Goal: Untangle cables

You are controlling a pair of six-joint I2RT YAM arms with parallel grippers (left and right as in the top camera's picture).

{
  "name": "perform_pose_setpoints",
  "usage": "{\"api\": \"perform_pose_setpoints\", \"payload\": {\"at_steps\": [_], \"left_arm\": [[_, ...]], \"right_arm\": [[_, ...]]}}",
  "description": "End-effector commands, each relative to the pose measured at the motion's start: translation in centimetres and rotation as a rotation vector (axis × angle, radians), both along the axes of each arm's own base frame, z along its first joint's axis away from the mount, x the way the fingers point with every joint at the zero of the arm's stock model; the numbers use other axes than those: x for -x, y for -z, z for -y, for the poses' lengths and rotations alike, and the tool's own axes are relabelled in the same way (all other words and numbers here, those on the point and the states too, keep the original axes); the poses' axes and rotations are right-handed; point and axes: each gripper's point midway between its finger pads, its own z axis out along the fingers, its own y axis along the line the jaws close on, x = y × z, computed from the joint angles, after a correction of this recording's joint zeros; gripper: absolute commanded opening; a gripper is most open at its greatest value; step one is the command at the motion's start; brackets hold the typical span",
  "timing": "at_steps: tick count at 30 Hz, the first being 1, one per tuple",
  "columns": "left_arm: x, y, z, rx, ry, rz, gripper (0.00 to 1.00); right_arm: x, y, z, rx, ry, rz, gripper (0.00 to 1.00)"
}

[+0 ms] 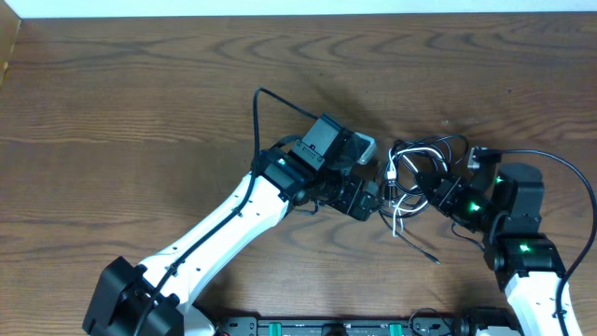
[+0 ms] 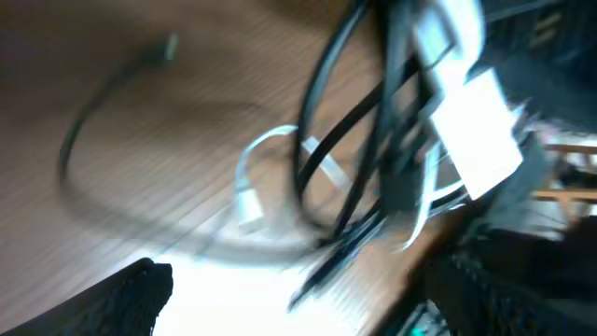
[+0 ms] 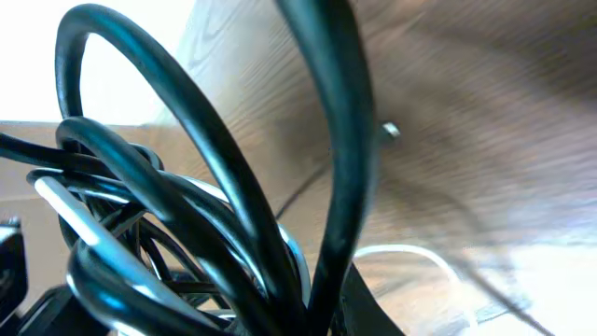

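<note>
the right fingers [image 1: 437, 193] are clenching the cables [image 1: 410, 161], which are hanging bunched above the worktop [image 1: 140, 112]; the left fingers [image 2: 131, 299] are gaping released just beside. any pull is risking tightening the knot, since black loops [image 3: 187, 159] are wrapping the white cord [image 2: 247, 187].

Blurred black cables [image 2: 387, 140], white cable [image 2: 247, 205], wooden table [image 2: 187, 103]
</note>
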Motion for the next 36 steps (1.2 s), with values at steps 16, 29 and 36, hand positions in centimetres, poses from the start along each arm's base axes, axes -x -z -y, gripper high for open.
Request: {"api": "perform_pose_setpoints", "payload": {"at_steps": [16,29,36], "left_arm": [[-2.5,1.2,-0.2,-0.050,-0.121,0.032,0.08],[-5.1,0.4,-0.3,-0.036,-0.114,0.165,0.07],[-8.1,0.7,-3.5,-0.129,-0.117,0.289,0.07]], "right_arm": [[2.9,-2.7,-3.8,-0.345,-0.125,-0.171,0.01],[0.8,-0.9,-1.3,-0.045,-0.096,0.028,0.46],[2.3,2.9,1.0,0.182,-0.091,-0.042,0.70]]}}
